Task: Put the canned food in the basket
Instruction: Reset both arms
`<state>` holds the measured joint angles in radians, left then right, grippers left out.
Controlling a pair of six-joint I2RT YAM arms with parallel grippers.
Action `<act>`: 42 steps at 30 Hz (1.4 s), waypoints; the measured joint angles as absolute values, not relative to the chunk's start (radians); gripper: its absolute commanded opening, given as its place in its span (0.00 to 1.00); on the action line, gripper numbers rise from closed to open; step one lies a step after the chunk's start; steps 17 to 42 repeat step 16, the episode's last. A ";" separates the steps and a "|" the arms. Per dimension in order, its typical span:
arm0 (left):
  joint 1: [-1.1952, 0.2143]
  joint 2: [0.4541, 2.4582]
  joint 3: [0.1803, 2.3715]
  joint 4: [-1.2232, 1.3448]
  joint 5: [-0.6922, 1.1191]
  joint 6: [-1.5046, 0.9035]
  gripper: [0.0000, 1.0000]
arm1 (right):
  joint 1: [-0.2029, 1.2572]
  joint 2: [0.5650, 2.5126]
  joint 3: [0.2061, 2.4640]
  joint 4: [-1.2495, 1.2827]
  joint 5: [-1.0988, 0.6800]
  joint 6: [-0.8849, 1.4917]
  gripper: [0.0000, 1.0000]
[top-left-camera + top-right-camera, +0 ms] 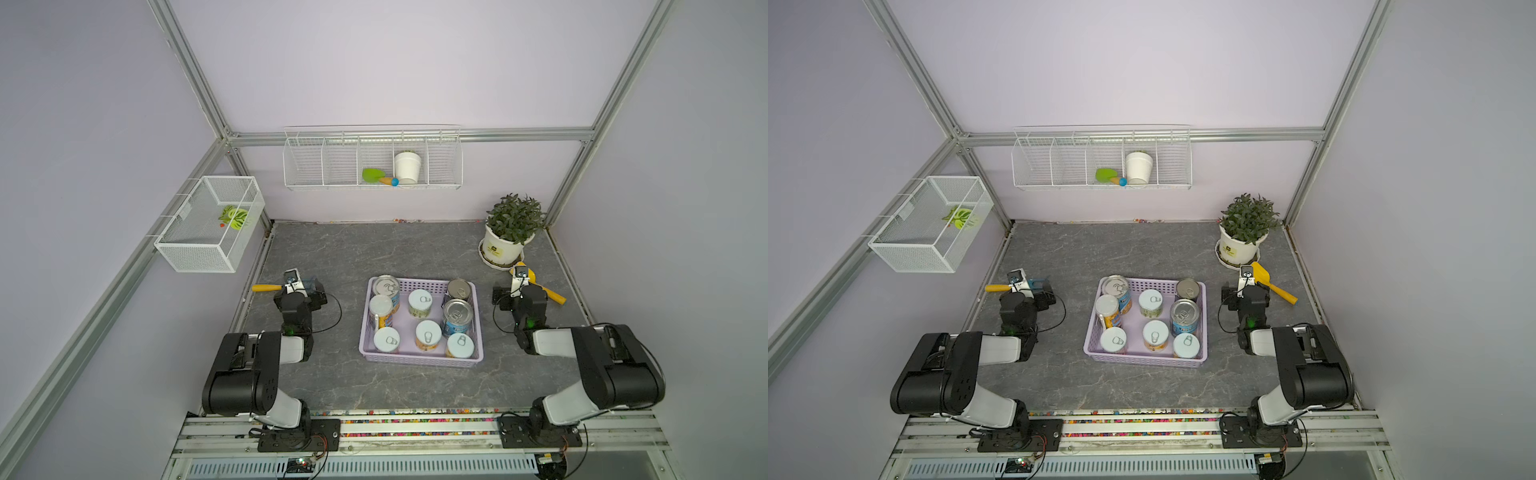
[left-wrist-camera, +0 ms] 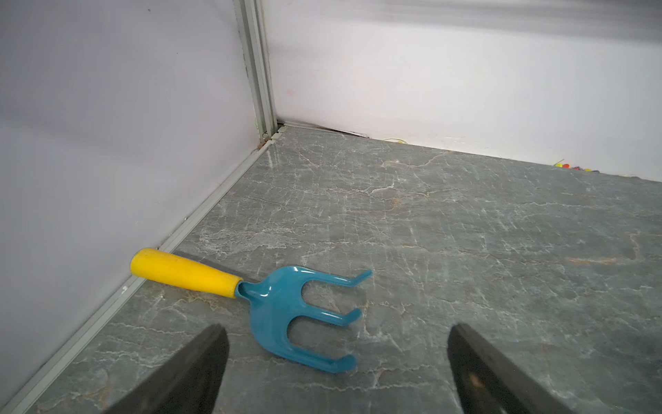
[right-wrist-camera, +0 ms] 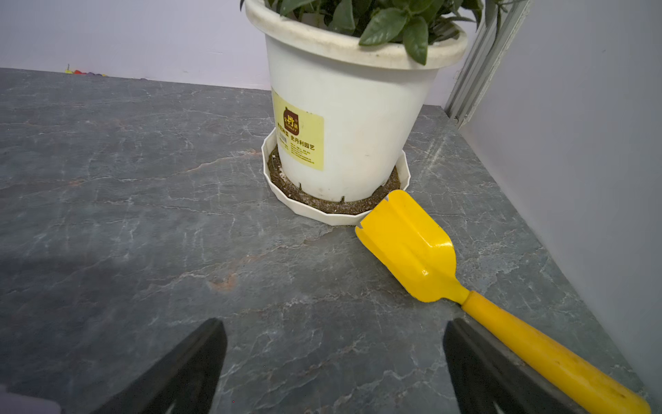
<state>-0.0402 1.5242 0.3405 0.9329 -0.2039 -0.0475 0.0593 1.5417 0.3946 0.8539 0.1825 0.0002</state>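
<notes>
a: starting nearest, what was on the bench (image 1: pixel 332 382)?

b: the left arm (image 1: pixel 245 374) and the right arm (image 1: pixel 611 370) rose from the near rail, one at each side. between them, mid-bench, sat the lavender basket (image 1: pixel 419 360). all eight tins of the canned food (image 1: pixel 428 334) were inside it: three pale lids along the near wall, three tins across the middle, two metal tops in the far corners.

a: and the pincers?

b: the left pincer (image 2: pixel 335 331) was spread wide and gripped nothing, well off the basket's left side. the right pincer (image 3: pixel 335 324) was spread just as wide, gripping nothing either, off the basket's right side.

a: what lay in their way?

b: just ahead of the left one a blue garden fork (image 2: pixel 286 315) lay flat, its yellow handle ending at the foot of the left wall. by the right one lay a yellow trowel (image 3: pixel 412 247). in the right wrist view its handle ran close past one finger (image 3: pixel 476 369), and i could not tell whether they touched. its blade tip was just beside the saucer (image 3: pixel 333 215) under the potted plant (image 3: pixel 351 125) in the far right corner.

a: further back?

b: a mesh box (image 1: pixel 199 249) hung on the left wall with something green in it. a long wire rack (image 1: pixel 307 166) on the back wall held a white pot (image 1: pixel 407 166) and a green scoop (image 1: pixel 370 174).
</notes>
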 measured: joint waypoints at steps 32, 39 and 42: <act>-0.039 1.524 0.340 0.922 -0.201 -0.047 1.00 | 0.059 1.541 0.396 0.797 0.182 0.015 0.99; -0.039 1.524 0.340 0.922 -0.201 -0.047 1.00 | 0.059 1.541 0.396 0.797 0.182 0.015 0.99; -0.039 1.524 0.340 0.922 -0.201 -0.047 1.00 | 0.059 1.541 0.396 0.797 0.182 0.015 0.99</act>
